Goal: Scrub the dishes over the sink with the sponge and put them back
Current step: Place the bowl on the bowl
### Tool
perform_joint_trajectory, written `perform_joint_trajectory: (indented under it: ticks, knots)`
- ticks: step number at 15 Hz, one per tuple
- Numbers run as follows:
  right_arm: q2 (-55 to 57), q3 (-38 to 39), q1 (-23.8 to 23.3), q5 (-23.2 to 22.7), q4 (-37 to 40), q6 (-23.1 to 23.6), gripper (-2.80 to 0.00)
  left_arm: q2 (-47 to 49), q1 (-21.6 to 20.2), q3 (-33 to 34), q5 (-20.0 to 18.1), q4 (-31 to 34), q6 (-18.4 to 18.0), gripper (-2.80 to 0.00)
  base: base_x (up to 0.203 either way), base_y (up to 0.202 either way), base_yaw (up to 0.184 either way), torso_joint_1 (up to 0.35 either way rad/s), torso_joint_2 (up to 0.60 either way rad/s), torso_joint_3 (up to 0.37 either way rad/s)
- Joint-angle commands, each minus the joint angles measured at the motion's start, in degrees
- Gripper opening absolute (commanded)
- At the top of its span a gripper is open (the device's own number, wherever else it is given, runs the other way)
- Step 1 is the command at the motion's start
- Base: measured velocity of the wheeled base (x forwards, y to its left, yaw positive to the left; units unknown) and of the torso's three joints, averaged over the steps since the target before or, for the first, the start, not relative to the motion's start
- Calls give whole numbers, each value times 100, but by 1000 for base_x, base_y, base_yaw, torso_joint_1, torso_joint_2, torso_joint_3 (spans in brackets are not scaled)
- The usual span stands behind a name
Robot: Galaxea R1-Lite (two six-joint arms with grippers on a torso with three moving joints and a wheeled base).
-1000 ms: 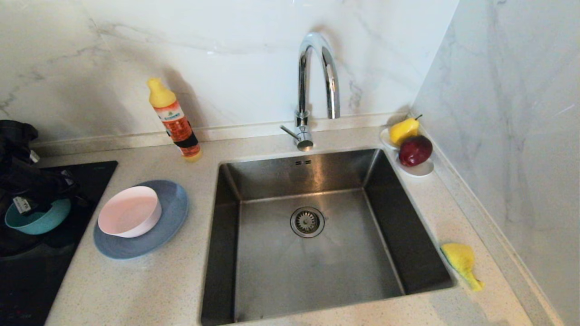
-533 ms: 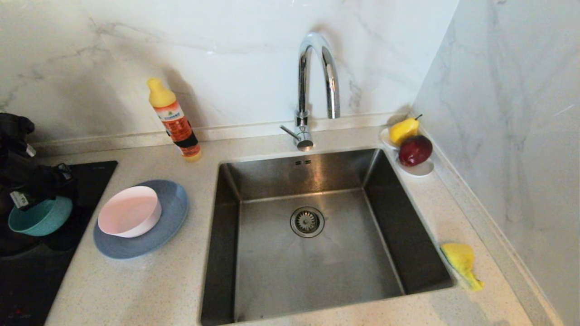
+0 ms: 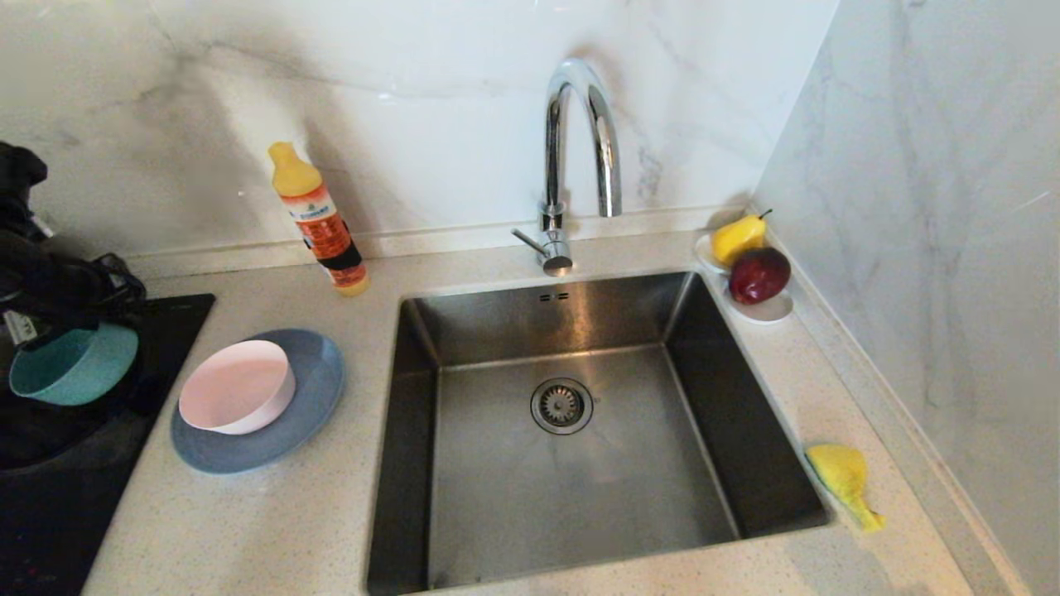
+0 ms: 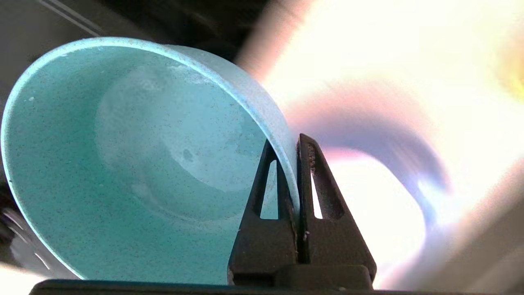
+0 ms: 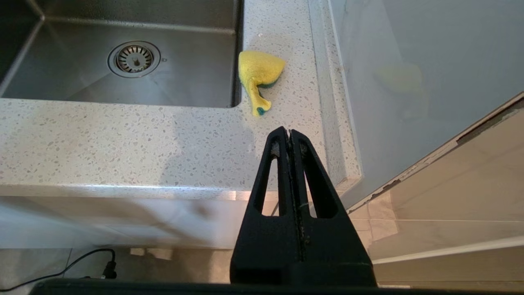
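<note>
**One teal bowl gripped, two dishes left on counter**

One sponge (image 3: 843, 480), yellow w/ a dark scouring side, is seen crumpled on the counter (image 3: 273, 530) nearest the robot, touching the sink's front-right corner. In the right wrist view the right gripper (image 5: 290, 132) is seen parked off the counter's front edge, fingers pressed together on nothing.

At the far left, the teal bowl (image 3: 73, 364) is clamped at its rim by the left gripper (image 4: 297, 141), jaws narrow, one finger inside and one outside the wall. The bowl is held tilted above the black cooktop (image 3: 50, 505).

Next to it, the pink bowl (image 3: 238, 386) is seen resting in the grey-blue plate (image 3: 310, 406), just left of the sink (image 3: 580, 488).

Further back: soap bottle (image 3: 319, 219), faucet (image 3: 571, 165), and a white dish (image 3: 770, 310) w/ pear (image 3: 737, 237) & apple (image 3: 758, 275) by the back-right corner.
</note>
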State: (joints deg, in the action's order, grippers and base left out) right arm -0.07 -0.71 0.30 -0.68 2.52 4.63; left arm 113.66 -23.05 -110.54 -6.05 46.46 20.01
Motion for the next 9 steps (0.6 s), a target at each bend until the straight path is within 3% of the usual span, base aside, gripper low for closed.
perform_joint_trajectory:
  ticks: [1,4,9]
  knots:
    - [-1,0,5,-2,3,3,-280,-780,784,84,-7,352,208,-280,0,0,0,0,0,0]
    - [-1,0,5,-2,3,3,-280,-942,1677,641,324,442,624,-280,0,0,0,0,0,0]
    - [-1,0,5,-2,3,3,-280,-900,1880,1944,619,-760,795,-280,0,0,0,0,0,0]
